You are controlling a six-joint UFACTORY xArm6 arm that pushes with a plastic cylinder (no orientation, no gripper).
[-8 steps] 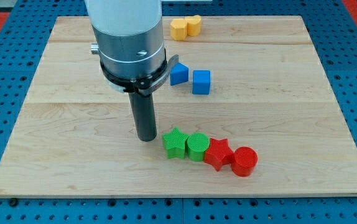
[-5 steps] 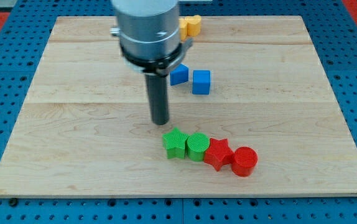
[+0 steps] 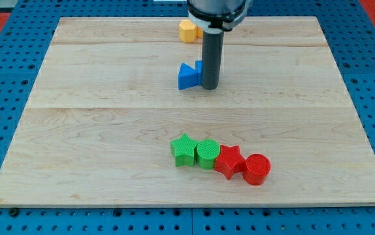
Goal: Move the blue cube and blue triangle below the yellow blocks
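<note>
The blue triangle (image 3: 187,76) lies near the middle top of the wooden board (image 3: 96,130). My tip (image 3: 210,86) stands just to its right, and the rod hides most of the blue cube; only a sliver of blue (image 3: 200,66) shows at the rod's left edge. A yellow block (image 3: 187,30) sits at the view's top, above the blue blocks. The second yellow block is hidden behind the rod.
A row of blocks lies toward the view's bottom: a green star (image 3: 183,150), a green cylinder (image 3: 208,154), a red star (image 3: 230,160) and a red cylinder (image 3: 257,169). The board rests on a blue pegboard (image 3: 4,117).
My tip has moved up and to the right, from just left of the green star to the blue blocks. It now covers the blue cube. The cube has shifted left, up against the blue triangle; the other blocks look unmoved.
</note>
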